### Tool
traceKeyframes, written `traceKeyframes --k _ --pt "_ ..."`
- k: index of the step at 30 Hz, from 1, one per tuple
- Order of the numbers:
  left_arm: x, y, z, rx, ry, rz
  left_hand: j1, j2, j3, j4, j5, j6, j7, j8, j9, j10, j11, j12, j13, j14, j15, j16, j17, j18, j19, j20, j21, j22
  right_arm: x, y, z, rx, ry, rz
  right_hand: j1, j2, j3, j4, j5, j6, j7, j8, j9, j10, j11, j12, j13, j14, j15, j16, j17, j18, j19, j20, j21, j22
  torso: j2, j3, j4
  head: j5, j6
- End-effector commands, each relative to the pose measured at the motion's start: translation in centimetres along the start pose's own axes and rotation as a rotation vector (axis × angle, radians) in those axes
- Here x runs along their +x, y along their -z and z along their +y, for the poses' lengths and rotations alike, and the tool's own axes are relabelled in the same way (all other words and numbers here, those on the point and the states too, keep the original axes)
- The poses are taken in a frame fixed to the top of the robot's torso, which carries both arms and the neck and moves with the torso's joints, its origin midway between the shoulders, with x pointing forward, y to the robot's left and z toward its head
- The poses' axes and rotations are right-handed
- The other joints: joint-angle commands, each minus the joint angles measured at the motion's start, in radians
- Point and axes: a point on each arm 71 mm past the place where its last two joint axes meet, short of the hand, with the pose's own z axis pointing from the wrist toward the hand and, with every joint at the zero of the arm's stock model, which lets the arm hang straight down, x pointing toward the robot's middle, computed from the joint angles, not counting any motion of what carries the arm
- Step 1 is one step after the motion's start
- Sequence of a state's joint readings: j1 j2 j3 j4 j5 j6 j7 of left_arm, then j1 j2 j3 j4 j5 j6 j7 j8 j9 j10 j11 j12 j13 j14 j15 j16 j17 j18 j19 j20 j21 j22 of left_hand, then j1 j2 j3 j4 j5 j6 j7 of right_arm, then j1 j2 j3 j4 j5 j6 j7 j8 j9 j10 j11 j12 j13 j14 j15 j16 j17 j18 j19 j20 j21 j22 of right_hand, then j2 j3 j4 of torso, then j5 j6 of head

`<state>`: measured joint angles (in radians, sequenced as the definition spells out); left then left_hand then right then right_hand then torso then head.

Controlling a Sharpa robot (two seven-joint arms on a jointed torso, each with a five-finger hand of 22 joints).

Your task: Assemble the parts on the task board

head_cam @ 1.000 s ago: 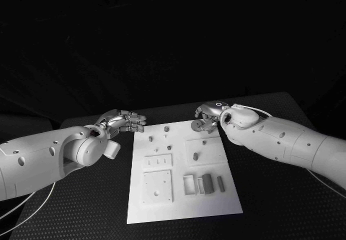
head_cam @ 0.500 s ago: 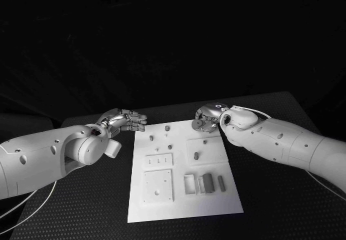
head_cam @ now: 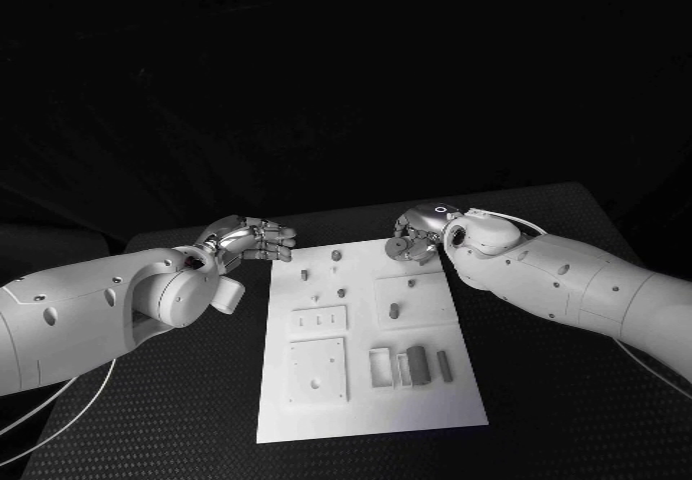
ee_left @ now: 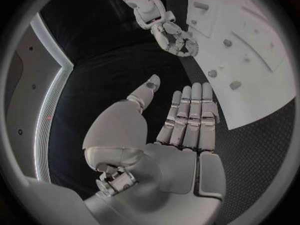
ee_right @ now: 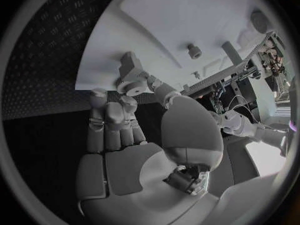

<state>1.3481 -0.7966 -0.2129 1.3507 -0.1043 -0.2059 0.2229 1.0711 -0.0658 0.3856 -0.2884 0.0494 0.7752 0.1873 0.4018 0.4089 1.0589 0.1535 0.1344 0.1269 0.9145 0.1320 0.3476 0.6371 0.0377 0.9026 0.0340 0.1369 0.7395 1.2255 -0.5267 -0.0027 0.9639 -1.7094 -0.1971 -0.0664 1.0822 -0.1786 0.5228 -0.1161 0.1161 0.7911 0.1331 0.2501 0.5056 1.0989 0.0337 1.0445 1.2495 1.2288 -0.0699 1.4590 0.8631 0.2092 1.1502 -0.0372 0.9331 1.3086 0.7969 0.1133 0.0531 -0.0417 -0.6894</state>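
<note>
The white task board (head_cam: 361, 405) lies in the middle of the black table. Several small pegs stand in its far half, such as one (head_cam: 336, 256) near the far edge and one (head_cam: 391, 312) on a raised square. My right hand (head_cam: 415, 240) hovers over the board's far right corner and pinches a small round part (ee_right: 134, 87) between thumb and fingers. My left hand (head_cam: 254, 241) is just off the board's far left corner, fingers straight and together, thumb apart, holding nothing (ee_left: 187, 115). The left wrist view also shows the right hand (ee_left: 174, 35) beside the board (ee_left: 262, 80).
Two flat square plates (head_cam: 317, 322) (head_cam: 316, 372) lie on the board's left side. Open shallow boxes and grey rounded bars lie near its right front. Bare black table (head_cam: 577, 420) surrounds the board.
</note>
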Motion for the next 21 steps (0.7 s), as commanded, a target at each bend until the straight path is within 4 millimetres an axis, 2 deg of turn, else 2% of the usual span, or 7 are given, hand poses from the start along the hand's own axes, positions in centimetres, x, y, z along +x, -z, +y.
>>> traceKeyframes --k 1,7,13,17,21 --pt "0.16 -0.04 -0.13 0.011 0.008 0.010 -0.004 0.002 -0.004 0.000 0.000 0.000 0.009 -0.007 -0.001 -0.001 0.008 -0.006 -0.001 0.009 -0.001 -0.005 0.002 0.014 0.005 -0.002 -0.004 -0.001 0.90 0.15 -0.33 0.007 0.010 0.066 0.001 0.012 -0.003 -0.004 0.001 0.026 0.014 0.007 -0.001 -0.007 0.000 0.005 -0.003 0.000 -0.004 0.006 0.001 0.053 -0.006 0.001 0.003 0.020 0.000 0.0000 0.0736 0.000 -0.002" --pt "0.10 -0.04 -0.10 0.008 0.008 0.009 -0.005 0.002 -0.004 0.000 0.000 0.000 0.009 -0.007 -0.001 -0.001 0.008 -0.006 -0.001 0.009 -0.001 -0.006 0.002 0.014 0.006 -0.002 -0.004 -0.001 1.06 0.20 -0.55 0.011 0.004 0.086 -0.004 0.041 -0.006 -0.014 0.001 0.042 0.014 0.013 -0.002 -0.010 0.000 0.011 -0.013 0.000 -0.004 0.005 0.002 0.053 -0.009 0.001 0.004 0.019 0.000 -0.0001 0.0741 -0.001 -0.003" --pt "0.12 -0.04 -0.09 0.007 0.008 0.012 -0.006 0.002 -0.004 0.000 0.000 -0.001 0.009 -0.007 -0.001 -0.001 0.008 -0.007 -0.001 0.009 -0.001 -0.006 0.002 0.013 0.006 -0.002 -0.004 -0.001 1.11 0.19 -0.42 0.007 -0.013 0.095 -0.007 0.096 -0.006 -0.033 0.001 0.062 0.013 0.018 -0.005 -0.015 0.000 0.020 -0.026 -0.002 -0.005 0.003 0.003 0.053 -0.014 0.002 0.006 0.019 0.000 0.0008 0.0729 -0.001 -0.004" --pt "0.14 -0.04 -0.09 0.006 0.008 0.012 -0.006 0.002 -0.004 0.000 0.000 -0.001 0.009 -0.007 -0.001 -0.001 0.008 -0.007 -0.001 0.009 -0.001 -0.006 0.002 0.013 0.006 -0.002 -0.005 -0.002 1.15 0.20 -0.47 0.008 -0.014 0.100 -0.012 0.124 -0.009 -0.051 0.002 0.066 0.015 0.016 -0.009 -0.019 0.001 0.025 -0.034 -0.003 -0.003 0.003 0.004 0.053 -0.017 0.004 0.007 0.020 0.000 0.0005 0.0736 -0.002 -0.004" --pt "0.08 -0.04 -0.08 0.005 0.008 0.011 -0.006 0.002 -0.004 0.000 0.000 -0.001 0.008 -0.007 -0.001 -0.001 0.008 -0.007 -0.001 0.009 -0.001 -0.007 0.002 0.013 0.006 -0.002 -0.005 -0.002 1.15 0.17 -0.43 0.007 -0.015 0.100 -0.017 0.134 -0.011 -0.061 0.002 0.067 0.015 0.015 -0.011 -0.021 0.001 0.028 -0.039 -0.004 -0.003 0.002 0.004 0.053 -0.019 0.005 0.008 0.019 0.000 0.0006 0.0730 -0.002 -0.005"
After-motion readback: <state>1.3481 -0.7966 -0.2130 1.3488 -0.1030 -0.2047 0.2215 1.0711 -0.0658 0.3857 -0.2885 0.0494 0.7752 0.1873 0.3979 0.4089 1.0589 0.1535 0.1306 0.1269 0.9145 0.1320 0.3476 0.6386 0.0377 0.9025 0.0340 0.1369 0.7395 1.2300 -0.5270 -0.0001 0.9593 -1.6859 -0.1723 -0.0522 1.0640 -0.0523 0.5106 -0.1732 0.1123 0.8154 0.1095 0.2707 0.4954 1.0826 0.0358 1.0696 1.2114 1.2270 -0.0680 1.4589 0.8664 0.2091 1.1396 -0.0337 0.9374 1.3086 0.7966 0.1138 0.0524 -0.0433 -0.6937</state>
